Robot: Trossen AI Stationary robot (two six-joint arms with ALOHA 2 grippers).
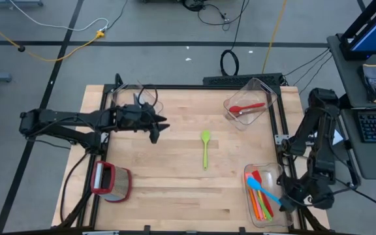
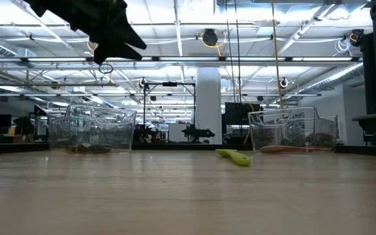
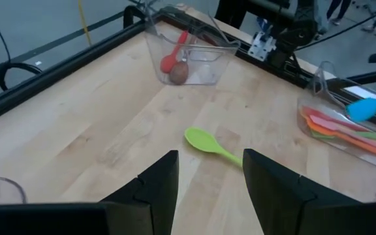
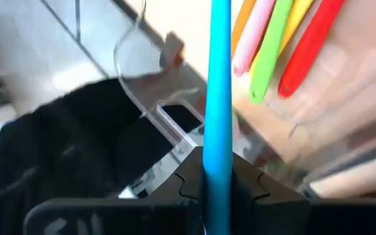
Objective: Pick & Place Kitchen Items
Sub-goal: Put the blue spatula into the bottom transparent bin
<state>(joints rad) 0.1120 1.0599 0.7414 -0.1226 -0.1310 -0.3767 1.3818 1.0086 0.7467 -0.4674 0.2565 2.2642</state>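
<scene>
A green spoon (image 1: 205, 147) lies flat on the wooden table near its middle, also seen in the low view (image 2: 234, 156). My left gripper (image 1: 158, 128) hangs open above the table to the spoon's left; in its wrist view the spoon (image 3: 207, 144) shows beyond the gap (image 3: 207, 189). At the near right, my right gripper (image 1: 284, 203) is shut on a blue spatula (image 1: 261, 189) over a clear bin (image 1: 249, 209) holding several coloured utensils (image 4: 269, 52). My right gripper pinches the blue spatula's handle (image 4: 217, 163) between its two fingers, near the handle's free end. The handle runs straight out ahead of the fingers, slanting down toward the table's left. The spatula's head (image 3: 371, 104) stands above the other utensils in the bin.
A clear bin (image 1: 266, 96) at the far right holds a red spoon (image 1: 247, 108). Another clear bin (image 1: 119, 98) stands at the far left, behind my left gripper. A red-rimmed clear container (image 1: 111, 181) sits near the left front edge. Bare wood stretches around the green spoon.
</scene>
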